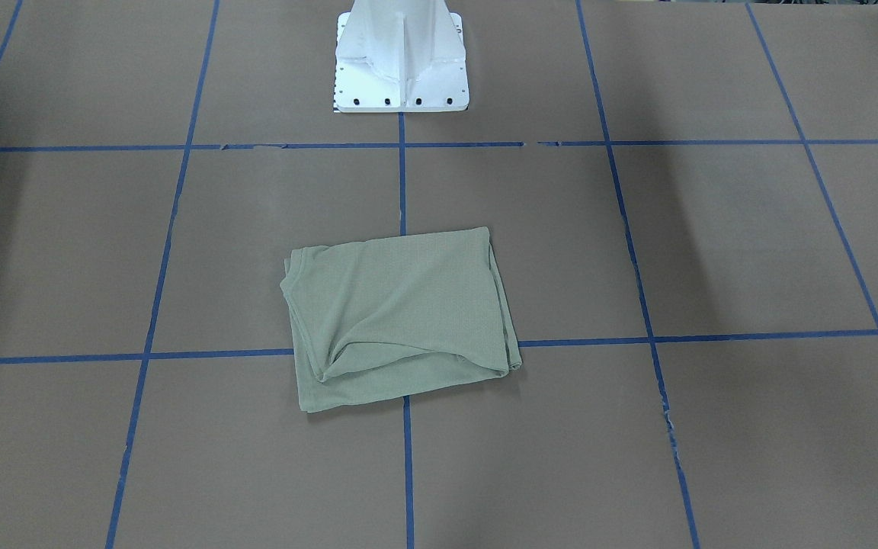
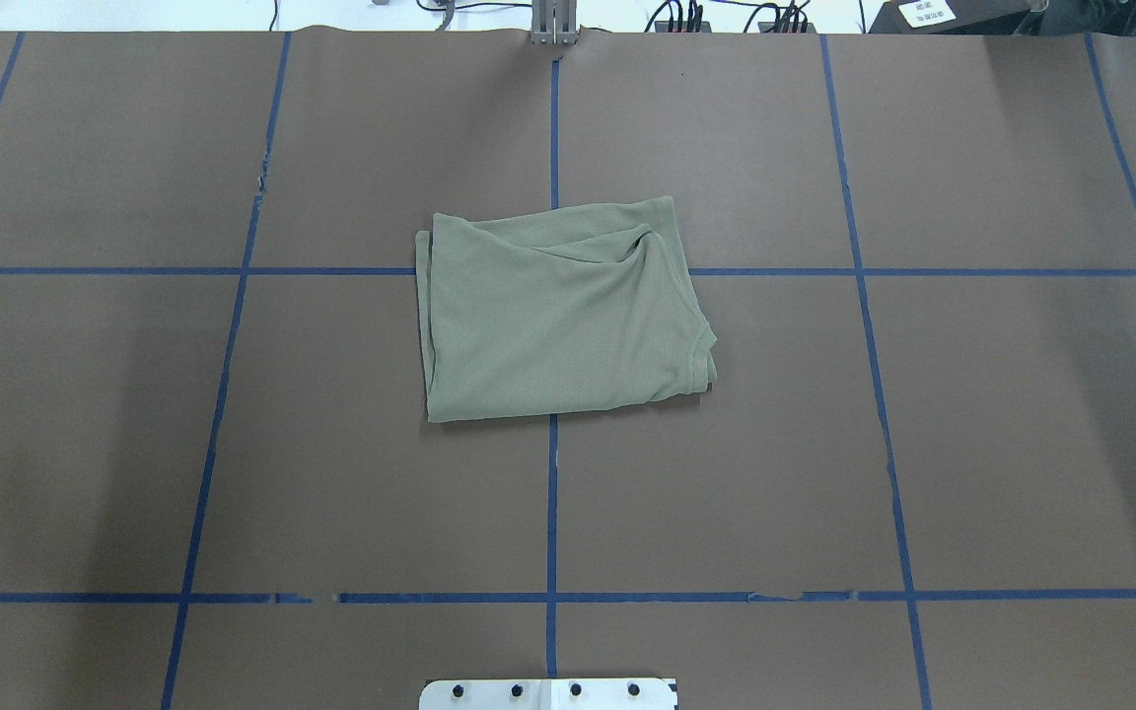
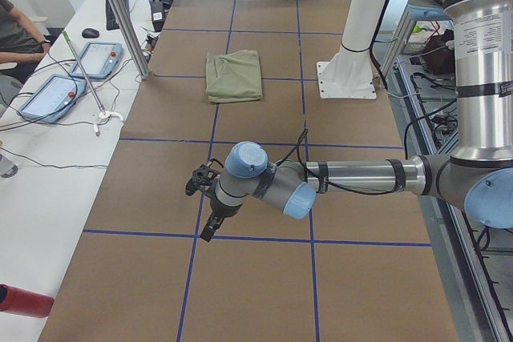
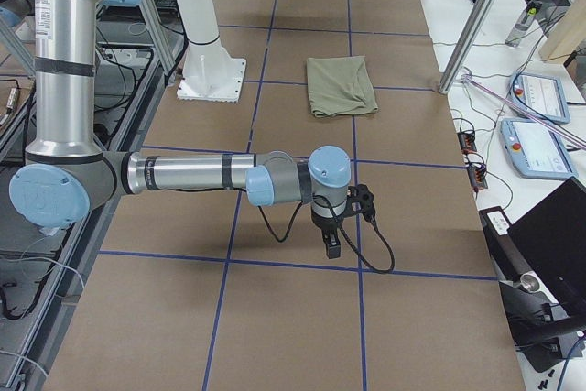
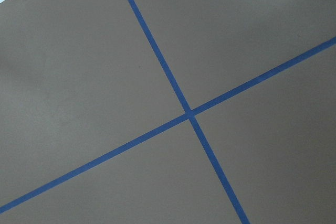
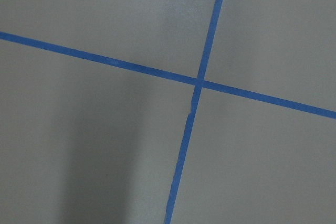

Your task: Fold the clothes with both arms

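Overhead exterior shows you a brown paper-covered table (image 2: 972, 444) gridded with blue tape lines (image 2: 552, 513), with cables and plugs along its far edge. 1 pale sage-green knit shirt (image 2: 558, 325) lies folded into a rough rectangle at the middle, over a tape crossing. A white metal pedestal base (image 1: 401, 61) stands on the robot's side of it.

From the side views you see a white bench with 2 grey tablet-like pendants (image 3: 52, 95), an aluminium post (image 3: 120, 18), a seated person (image 3: 16, 30) and a red cylinder (image 3: 24, 300).

The left gripper (image 3: 208, 230) and right gripper (image 4: 331, 246) hang pointing down over bare paper, well apart from the shirt. You cannot tell how far their fingers are parted. Both wrist views give you paper and a tape crossing, the left one also part of the red cylinder.
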